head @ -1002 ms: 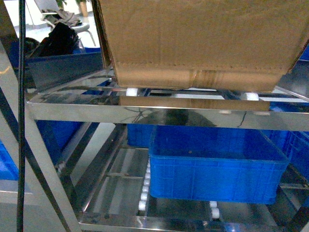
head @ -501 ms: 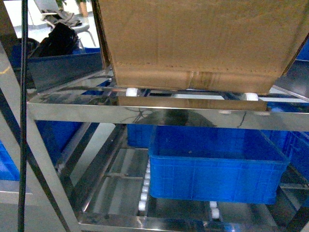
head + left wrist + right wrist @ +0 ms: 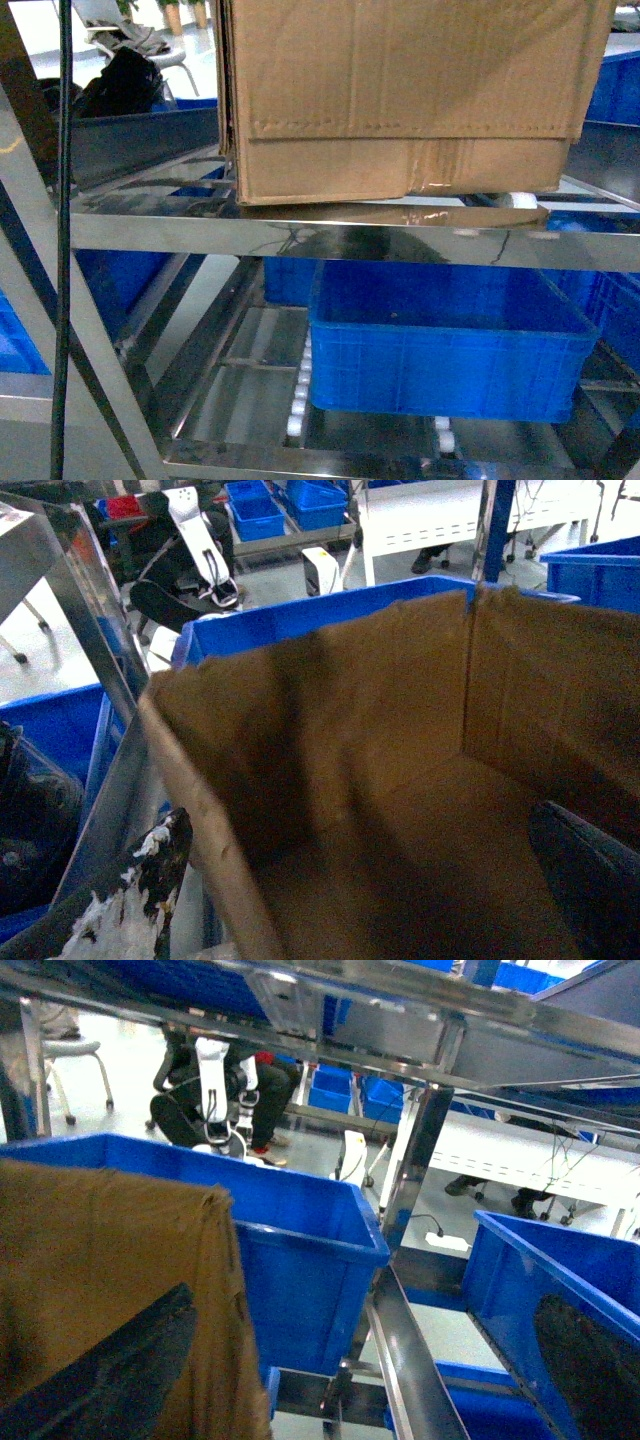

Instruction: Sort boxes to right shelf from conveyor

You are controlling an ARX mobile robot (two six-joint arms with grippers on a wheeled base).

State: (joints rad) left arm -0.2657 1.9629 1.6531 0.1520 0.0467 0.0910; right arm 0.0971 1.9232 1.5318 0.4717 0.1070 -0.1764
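A large brown cardboard box (image 3: 400, 90) sits flat on the upper tier of the shiny steel shelf (image 3: 300, 240). Neither gripper shows in the head view. In the left wrist view my left gripper (image 3: 370, 880) is open wide across the box's (image 3: 400, 810) near left wall. One finger (image 3: 150, 880) is outside the wall and the other finger (image 3: 590, 870) is inside the box. My right gripper (image 3: 350, 1370) is open wide too. Its left finger (image 3: 100, 1380) lies against the box's cardboard (image 3: 100, 1260), and its right finger (image 3: 590, 1370) hangs in front of a blue bin. The conveyor is out of view.
A blue plastic bin (image 3: 450, 350) sits on the lower roller tier. More blue bins (image 3: 300, 1250) stand behind and to the right of the box, split by a steel rail (image 3: 410, 1380). A black cable (image 3: 60, 250) hangs at the left. A shelf upright (image 3: 90, 610) stands by the box's left wall.
The box has levelled out and settled flat on the upper tier, and it now reads a little further left in the head view.
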